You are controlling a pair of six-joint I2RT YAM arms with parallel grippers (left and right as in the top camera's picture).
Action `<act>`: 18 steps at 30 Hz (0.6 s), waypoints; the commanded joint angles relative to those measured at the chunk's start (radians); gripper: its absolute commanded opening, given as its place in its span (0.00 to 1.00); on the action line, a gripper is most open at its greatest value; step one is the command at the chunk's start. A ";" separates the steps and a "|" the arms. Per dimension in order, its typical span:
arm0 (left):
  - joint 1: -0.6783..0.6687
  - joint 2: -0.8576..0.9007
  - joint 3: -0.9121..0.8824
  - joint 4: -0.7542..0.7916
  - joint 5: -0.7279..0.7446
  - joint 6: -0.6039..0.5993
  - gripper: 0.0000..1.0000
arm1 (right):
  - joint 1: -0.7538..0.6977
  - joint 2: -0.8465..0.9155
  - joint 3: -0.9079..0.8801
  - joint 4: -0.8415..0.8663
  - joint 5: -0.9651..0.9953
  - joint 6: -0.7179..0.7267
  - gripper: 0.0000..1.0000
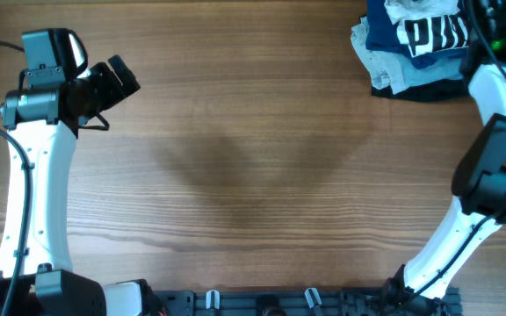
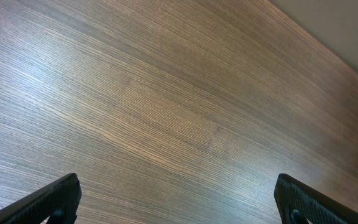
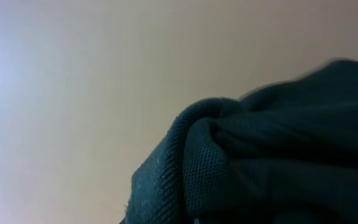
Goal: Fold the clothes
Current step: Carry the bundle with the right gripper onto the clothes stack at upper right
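Note:
A pile of clothes lies at the far right corner of the table. A strip of black fabric, the black polo shirt, shows under the pile's near edge. In the right wrist view, dark mesh-knit fabric bunches right against the camera and hides my fingers. My right gripper is over the pile at the frame's top edge, and its jaws do not show. My left gripper hovers over bare wood at the far left, open and empty, with both fingertips spread wide in the left wrist view.
A navy garment with large white lettering lies on top of the pile, with pale blue-grey garments beside and under it. The wooden table spans the view. The arm bases stand along the near edge.

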 commanded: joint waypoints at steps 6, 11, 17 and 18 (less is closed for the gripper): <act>0.003 0.008 -0.006 0.005 -0.002 -0.025 1.00 | -0.109 -0.011 0.023 -0.341 -0.120 -0.256 0.18; 0.003 0.008 -0.006 0.002 -0.002 -0.025 1.00 | -0.128 -0.011 0.023 -0.532 -0.137 -0.407 0.56; 0.003 0.008 -0.006 0.002 -0.002 -0.025 1.00 | -0.134 -0.026 0.023 -0.558 -0.220 -0.467 0.96; 0.003 0.008 -0.006 0.001 -0.002 -0.025 1.00 | -0.137 -0.036 0.023 -0.567 -0.221 -0.472 0.97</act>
